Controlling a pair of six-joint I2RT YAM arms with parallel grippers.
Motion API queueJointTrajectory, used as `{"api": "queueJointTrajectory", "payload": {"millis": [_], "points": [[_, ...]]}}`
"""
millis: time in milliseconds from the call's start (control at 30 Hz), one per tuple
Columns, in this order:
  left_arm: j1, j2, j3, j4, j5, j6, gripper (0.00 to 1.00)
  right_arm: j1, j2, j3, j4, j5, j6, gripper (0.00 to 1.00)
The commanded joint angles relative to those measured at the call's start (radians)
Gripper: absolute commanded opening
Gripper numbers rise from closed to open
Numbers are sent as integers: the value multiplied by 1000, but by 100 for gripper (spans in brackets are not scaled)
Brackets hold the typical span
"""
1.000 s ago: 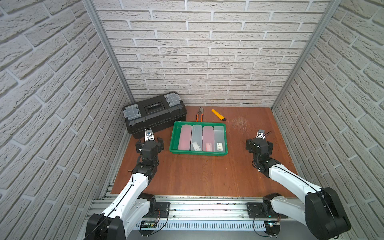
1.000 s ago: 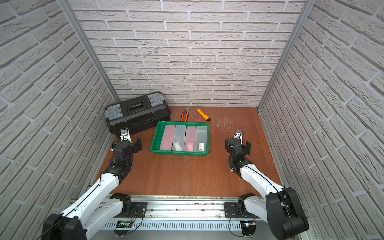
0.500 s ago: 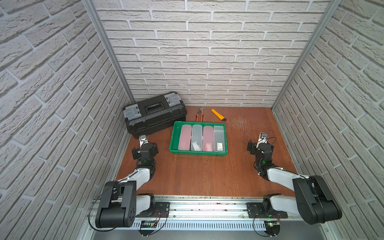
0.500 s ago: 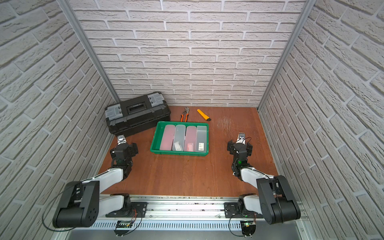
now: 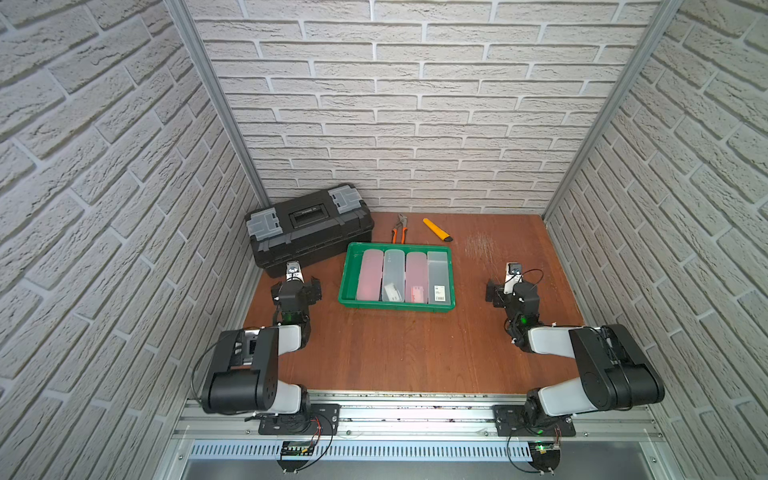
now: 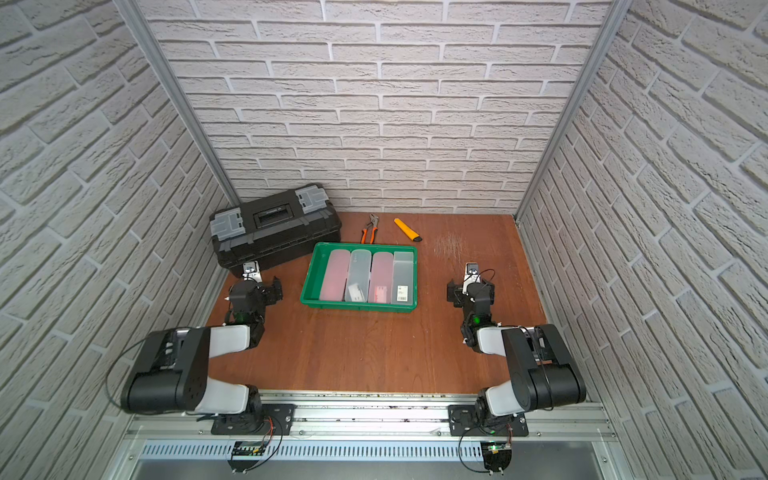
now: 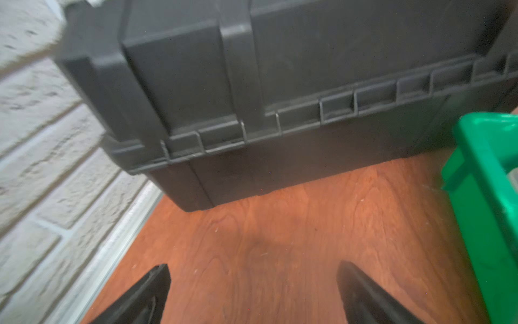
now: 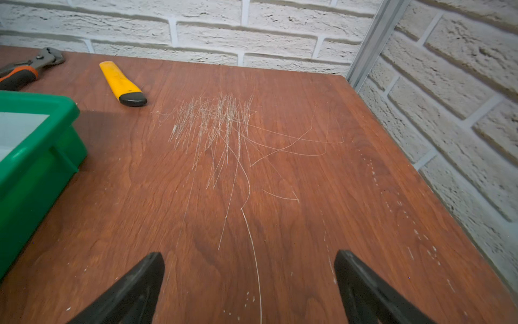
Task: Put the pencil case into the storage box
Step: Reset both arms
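The green storage box (image 5: 347, 274) (image 6: 311, 276) sits mid-table in both top views. Several translucent pencil cases lie side by side in it, pink (image 5: 370, 274) and grey (image 5: 393, 274) alternating. My left gripper (image 5: 296, 286) (image 7: 252, 272) rests low over the bare wood to the left of the box, open and empty. It faces the black toolbox. My right gripper (image 5: 509, 286) (image 8: 248, 261) sits to the right of the box, also open, with only scratched wood between its fingers. A corner of the box shows in the left wrist view (image 7: 482, 196) and the right wrist view (image 8: 36, 157).
A black toolbox (image 5: 307, 228) (image 7: 280, 84) with grey latches stands at the back left against the wall. Orange-handled pliers (image 5: 400, 230) (image 8: 25, 70) and a yellow utility knife (image 5: 437, 230) (image 8: 122, 84) lie behind the storage box. Brick walls close in three sides.
Both arms have folded back on themselves toward the front rail, and the grippers have settled low over the table. The box and the pencil cases have not moved.
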Motion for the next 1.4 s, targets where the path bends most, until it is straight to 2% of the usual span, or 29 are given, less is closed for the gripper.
{"api": "queueJointTrajectory", "payload": {"millis": [0, 400, 533, 1367], "points": [[4, 25, 14, 70, 32, 29, 99, 0, 20, 41, 43, -65, -38, 99], [7, 41, 36, 46, 47, 31, 99, -12, 28, 69, -4, -83, -28, 99], [8, 42, 36, 44, 45, 31, 99, -17, 48, 50, 47, -59, -13, 99], [8, 41, 36, 44, 46, 31, 98, -33, 45, 54, 36, -56, 6, 99]]}}
